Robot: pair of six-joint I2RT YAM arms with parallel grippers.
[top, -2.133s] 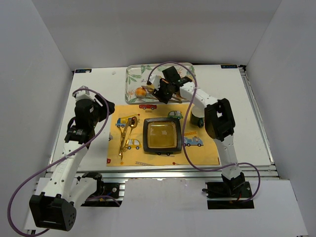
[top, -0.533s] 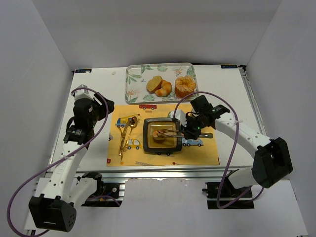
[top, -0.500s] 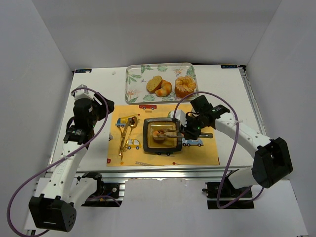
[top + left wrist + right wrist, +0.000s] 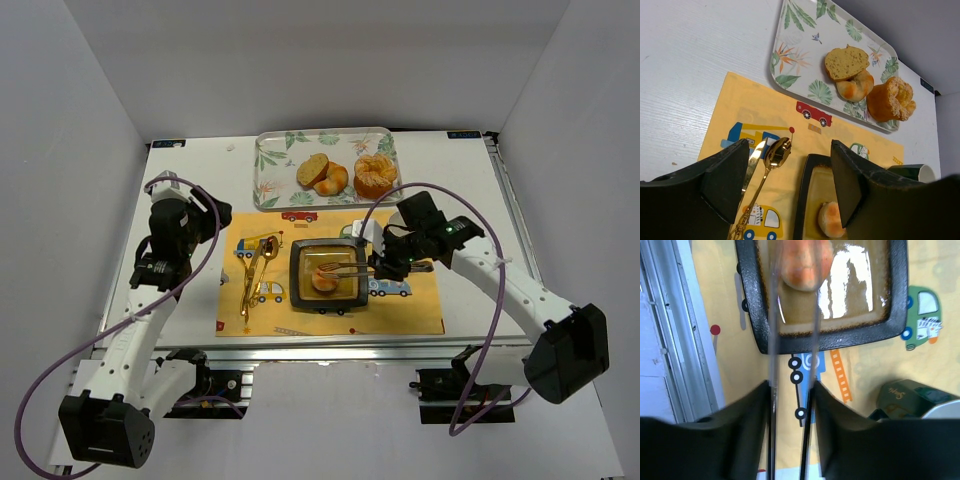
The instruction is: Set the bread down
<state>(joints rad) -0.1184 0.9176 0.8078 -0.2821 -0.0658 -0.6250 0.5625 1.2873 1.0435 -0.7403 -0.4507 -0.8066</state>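
Bread (image 4: 324, 281) appears set down on the dark plate (image 4: 294, 280), mid-worktop toward the near edge, between the tong tips. Tongs (image 4: 350, 268) are clamped in the right gripper (image 4: 790, 395), long axis pointed at the left edge, bread straight ahead. Left gripper (image 4: 790, 155) is spread, empty and farther off.

The bun (image 4: 802, 262) had a smooth, faintly shiny golden crust. The plate (image 4: 825, 342) was glazed glossy brown in its well, with bright reflections across it, and had a matt, pebbled black rim. The tongs (image 4: 772, 405) were thin dark metal rods. The spoon (image 4: 776, 152) was polished gold metal. The tray (image 4: 800, 75) looked like smooth, glossy plastic; the mat (image 4: 735, 105) was matt and printed; the desk (image 4: 690, 75) was white, matt and finely grained. The left fingers (image 4: 725, 175) were matt black plastic.
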